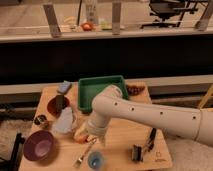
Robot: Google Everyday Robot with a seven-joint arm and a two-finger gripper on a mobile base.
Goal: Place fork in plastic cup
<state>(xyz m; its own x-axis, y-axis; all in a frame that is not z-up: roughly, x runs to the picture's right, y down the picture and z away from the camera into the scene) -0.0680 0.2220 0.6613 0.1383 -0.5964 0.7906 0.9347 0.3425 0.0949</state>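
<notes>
The fork lies slanted on the wooden table near its front edge, tines toward the front left. The plastic cup, small and light blue, stands upright just right of the fork's tines. My white arm reaches in from the right. Its gripper hangs open just above and behind the fork's handle end, with nothing in it. The wrist hides most of the fingers.
A purple bowl sits at the front left, with a dark metal cup behind it. Beside the gripper are a pale crumpled bag and a peach-coloured item. A green tray stands at the back, black-handled utensils at the front right.
</notes>
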